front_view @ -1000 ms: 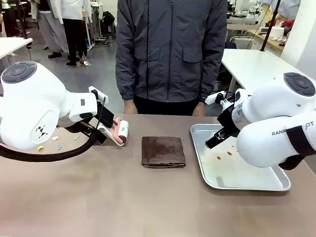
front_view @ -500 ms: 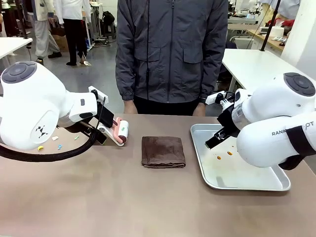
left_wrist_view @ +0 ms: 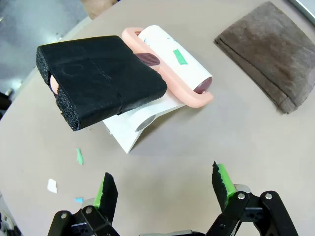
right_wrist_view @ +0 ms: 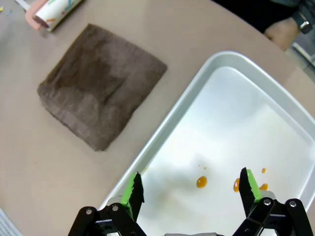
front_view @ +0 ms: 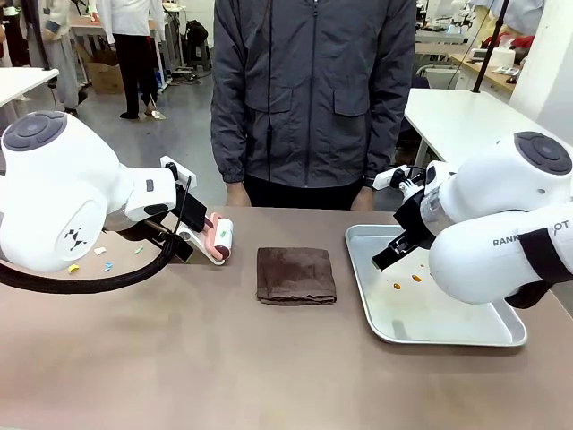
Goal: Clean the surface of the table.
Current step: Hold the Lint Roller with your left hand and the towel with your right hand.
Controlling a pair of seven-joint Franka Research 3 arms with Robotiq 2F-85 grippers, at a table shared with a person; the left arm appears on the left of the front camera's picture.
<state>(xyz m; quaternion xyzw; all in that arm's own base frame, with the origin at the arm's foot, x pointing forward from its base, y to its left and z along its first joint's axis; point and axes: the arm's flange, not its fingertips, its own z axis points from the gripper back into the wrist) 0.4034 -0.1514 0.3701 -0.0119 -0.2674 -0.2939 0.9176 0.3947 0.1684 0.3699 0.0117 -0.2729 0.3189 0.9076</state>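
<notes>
The brownish table (front_view: 179,358) carries a folded brown cloth (front_view: 295,275) at its middle and a lint roller (front_view: 219,240) to the left of it. Small coloured paper scraps (front_view: 100,258) lie near the table's left edge. In the left wrist view my left gripper (left_wrist_view: 165,184) hangs open just above the table, short of the lint roller (left_wrist_view: 172,56) with its black foam handle (left_wrist_view: 98,78); scraps (left_wrist_view: 78,156) lie close by. My right gripper (right_wrist_view: 191,187) is open over the silver tray (right_wrist_view: 275,110), above orange drops (right_wrist_view: 201,182).
A person in a grey jacket (front_view: 309,90) stands at the far edge, one hand (right_wrist_view: 284,30) near the tray's corner. The tray (front_view: 448,327) takes up the table's right side. The cloth (right_wrist_view: 101,86) lies left of it. White tables stand behind.
</notes>
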